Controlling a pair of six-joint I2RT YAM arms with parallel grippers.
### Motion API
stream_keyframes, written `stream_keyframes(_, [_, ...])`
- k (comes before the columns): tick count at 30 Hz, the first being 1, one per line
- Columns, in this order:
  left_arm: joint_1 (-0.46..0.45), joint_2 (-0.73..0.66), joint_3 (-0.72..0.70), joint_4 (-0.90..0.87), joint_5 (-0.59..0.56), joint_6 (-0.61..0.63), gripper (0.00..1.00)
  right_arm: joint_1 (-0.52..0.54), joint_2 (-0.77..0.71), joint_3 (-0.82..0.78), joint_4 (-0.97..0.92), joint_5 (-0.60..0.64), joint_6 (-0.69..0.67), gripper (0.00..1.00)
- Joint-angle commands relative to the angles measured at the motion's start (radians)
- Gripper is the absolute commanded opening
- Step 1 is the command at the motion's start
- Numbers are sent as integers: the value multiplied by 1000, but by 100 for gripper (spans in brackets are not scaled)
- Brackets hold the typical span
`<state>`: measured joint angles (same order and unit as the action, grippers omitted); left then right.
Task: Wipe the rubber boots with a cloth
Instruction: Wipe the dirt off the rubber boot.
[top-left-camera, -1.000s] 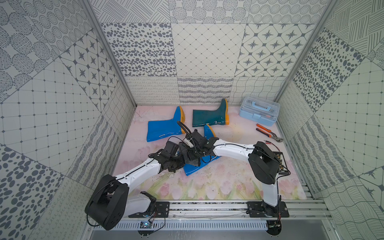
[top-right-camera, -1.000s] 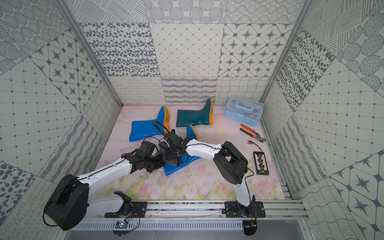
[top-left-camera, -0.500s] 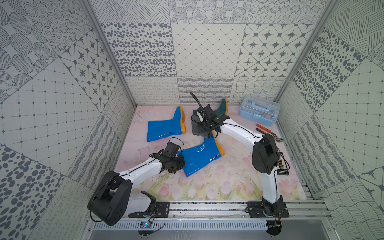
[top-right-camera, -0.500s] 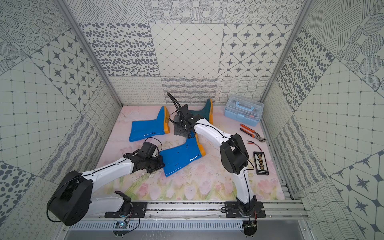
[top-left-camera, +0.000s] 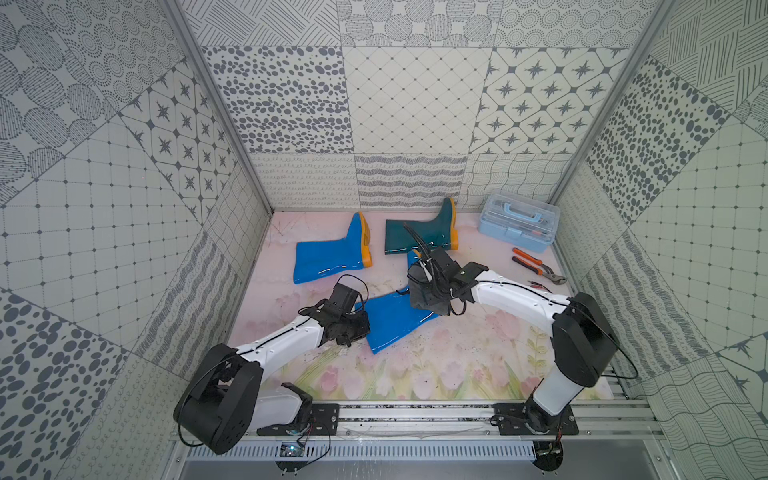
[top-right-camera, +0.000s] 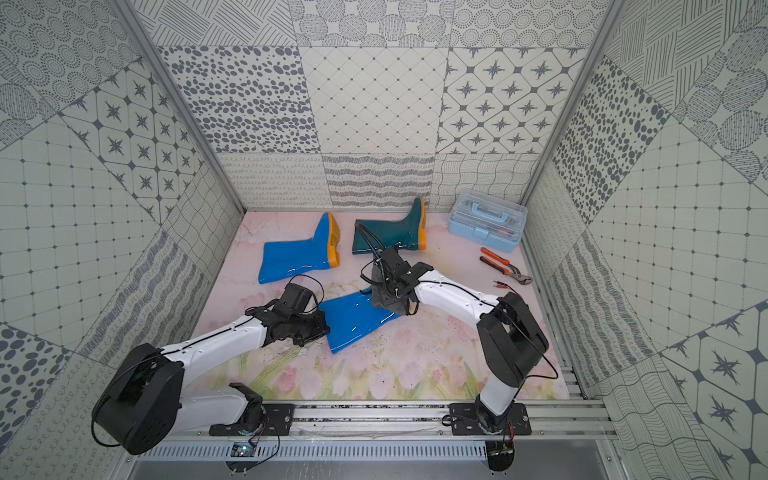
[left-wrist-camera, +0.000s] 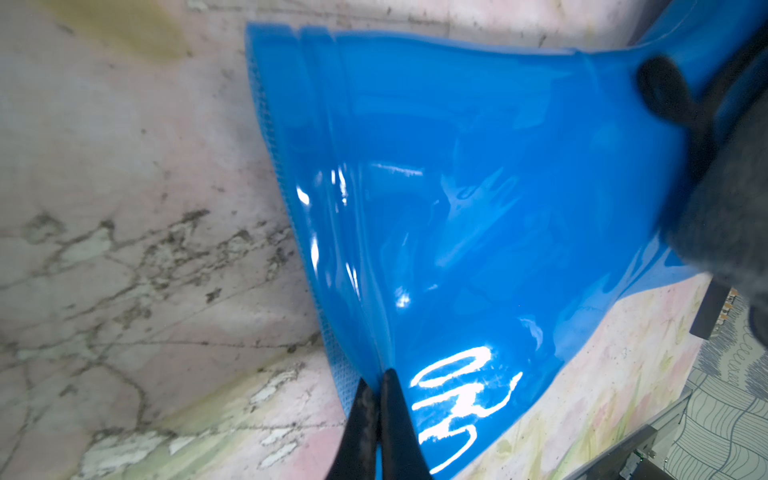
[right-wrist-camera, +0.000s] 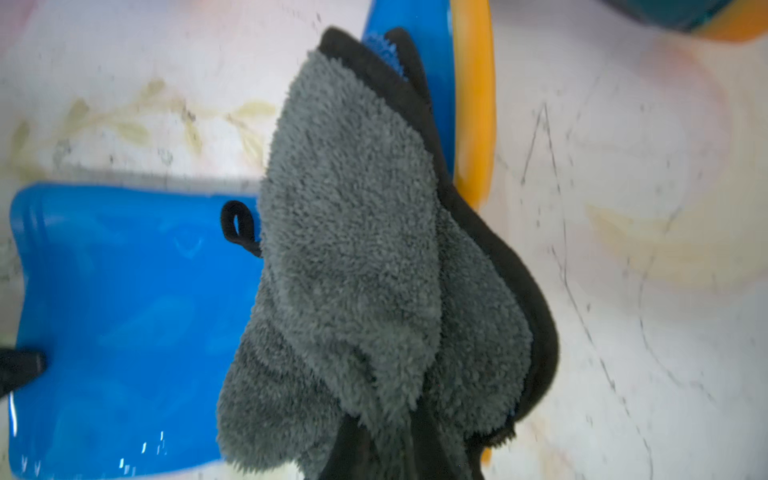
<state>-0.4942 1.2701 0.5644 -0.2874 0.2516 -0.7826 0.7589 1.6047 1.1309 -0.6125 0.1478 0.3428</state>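
Left gripper (left-wrist-camera: 376, 384): pinched tight on the top rim of the near blue boot (left-wrist-camera: 478, 187), lying flat on its side.
Right gripper (top-left-camera: 430, 291): almost closed, clamping the bunched cloth (right-wrist-camera: 353, 257).
Cloth place: over the ankle of the same boot, beside the orange sole (right-wrist-camera: 473, 104).
Other boots: second blue boot (top-left-camera: 328, 257) and teal boot (top-left-camera: 415, 237), behind, untouched.
Good wiping: press the cloth flat, pull in long strokes from ankle toward the held rim, hold the rim firm against sliding.
Writing: none readable; white marks on the shaft seem only glare.
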Motion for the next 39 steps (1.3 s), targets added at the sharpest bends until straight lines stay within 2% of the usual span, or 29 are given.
stream_keyframes(1, [5, -8, -6, -82, -32, 28, 0, 39, -94, -129, 8, 10, 111, 0])
stream_keyframes(3, [6, 4, -5, -79, -36, 34, 0, 38, -105, -152, 21, 1, 117, 0])
stream_keyframes(5, [5, 24, 2, -74, -35, 40, 0, 28, -76, -111, 15, 17, 92, 0])
stream_keyframes(9, [6, 58, 21, -74, -25, 35, 0, -26, 15, 34, 37, -32, 46, 0])
stream_keyframes(18, [8, 22, 14, -75, -29, 30, 0, -87, 281, 424, -2, -34, -88, 0])
stream_keyframes(20, [9, 21, 14, -83, -29, 33, 0, -89, 311, 454, -23, -24, -99, 0])
stream_keyframes(22, [9, 9, 6, -84, -34, 31, 0, -88, 294, 414, -11, -30, -84, 0])
stream_keyframes(27, [15, -19, -12, -78, -58, 34, 0, -66, 156, 178, 44, -10, -27, 0])
stream_keyframes(33, [41, -17, -7, -59, -16, 40, 0, -27, 0, -33, 76, -17, 63, 0])
stream_keyframes(39, [78, -32, -31, -12, 28, 19, 0, 70, -1, -118, 163, -61, 171, 0])
